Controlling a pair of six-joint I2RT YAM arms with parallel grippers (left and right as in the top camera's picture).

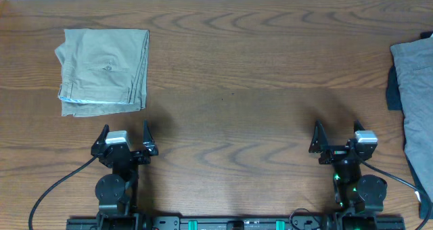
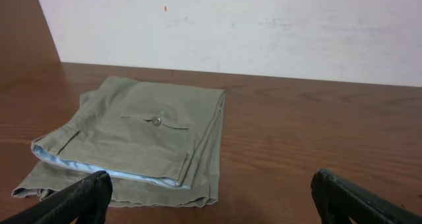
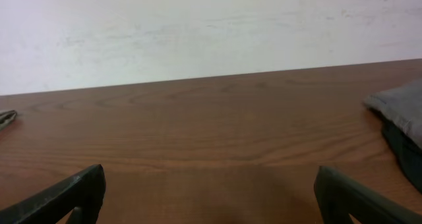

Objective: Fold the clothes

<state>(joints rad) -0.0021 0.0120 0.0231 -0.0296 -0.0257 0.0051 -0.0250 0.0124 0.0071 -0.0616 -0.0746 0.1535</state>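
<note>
From where I sit, both arms are parked along the near edge of the table [image 1: 237, 74], one toward each near corner. The left gripper [image 1: 125, 131] is released, its jaws spread wide with nothing between them; in its wrist view the two dark fingers [image 2: 76, 201] frame bare wood and part of some khaki trousers. The right gripper [image 1: 337, 130] is just as wide apart and empty, well clear of any cloth. The clothes [image 1: 416, 88] I am meant to fold, the grey garment, lie against the right edge of the table, running from near the far right corner down toward the near one and partly cut off by the overhead frame. They look wrinkled and unfolded. A dark garment [image 1: 392, 91] shows at their left side, touching them, and in the right wrist view it seems to sit under the grey cloth, though I cannot tell how far it reaches. Near the far left corner sit khaki trousers [image 1: 105, 71] — folded into a neat rectangle, a buttoned pocket facing up and pale lining showing at the waistband.
</note>
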